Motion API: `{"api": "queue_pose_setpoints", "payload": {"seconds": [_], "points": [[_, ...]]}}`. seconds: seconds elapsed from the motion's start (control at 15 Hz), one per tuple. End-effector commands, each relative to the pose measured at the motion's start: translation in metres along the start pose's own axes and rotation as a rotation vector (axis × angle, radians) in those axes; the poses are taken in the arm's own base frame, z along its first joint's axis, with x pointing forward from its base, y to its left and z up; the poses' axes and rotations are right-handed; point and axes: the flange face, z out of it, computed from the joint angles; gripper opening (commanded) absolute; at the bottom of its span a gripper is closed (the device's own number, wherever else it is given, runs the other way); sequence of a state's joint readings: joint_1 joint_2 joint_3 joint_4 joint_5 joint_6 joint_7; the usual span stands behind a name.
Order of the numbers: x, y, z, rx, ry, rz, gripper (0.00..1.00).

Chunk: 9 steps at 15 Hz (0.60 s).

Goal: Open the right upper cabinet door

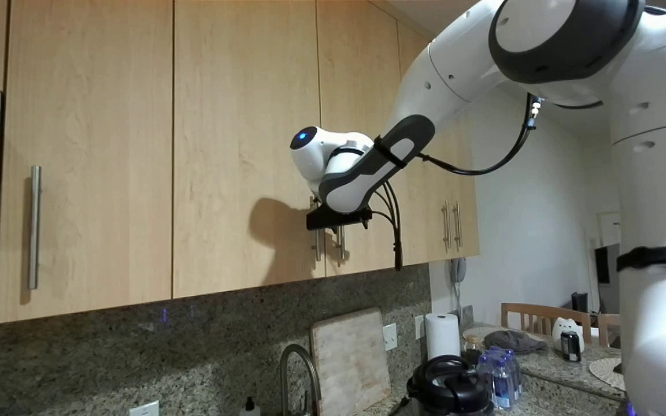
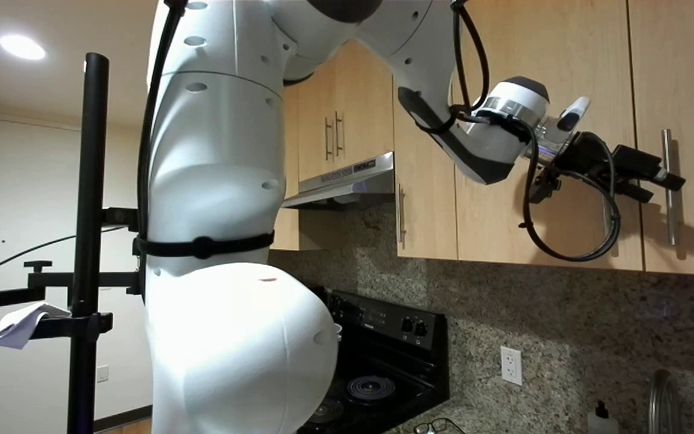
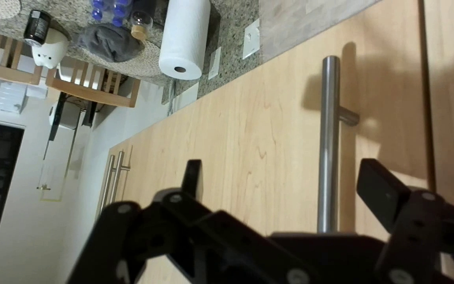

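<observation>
Kitchen: stove (image 2: 404, 369), hood (image 2: 347, 184), faucet (image 1: 284, 378)

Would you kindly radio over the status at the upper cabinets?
Gripper open. Right upper cabinet door closed; its bar handle appears between the jaws in wrist view. No obstacle seen there.

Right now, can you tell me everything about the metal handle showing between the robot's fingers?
The handle is a slim, round, shiny, metal-looking grey bar. It stands upright on a light wooden door that looks shut, with a short post showing near its lower end. In the wrist view, gaps show between it and both fingers of the open gripper, which hides its upper end.
</observation>
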<state>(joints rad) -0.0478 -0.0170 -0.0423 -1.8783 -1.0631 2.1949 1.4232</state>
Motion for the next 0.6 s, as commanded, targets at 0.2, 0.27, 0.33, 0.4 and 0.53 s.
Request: {"api": "queue_pose_setpoints", "payload": {"seconds": [0.2,0.27,0.33,0.4,0.53], "points": [[0.017,-0.016,0.031,-0.076,-0.006,-0.022,1.00],[0.019,-0.016,0.034,-0.086,-0.002,-0.013,1.00],[0.020,-0.015,0.038,-0.097,-0.001,-0.007,1.00],[0.020,-0.015,0.040,-0.110,-0.003,-0.002,1.00],[0.022,-0.012,0.046,-0.133,-0.015,0.010,1.00]]}}
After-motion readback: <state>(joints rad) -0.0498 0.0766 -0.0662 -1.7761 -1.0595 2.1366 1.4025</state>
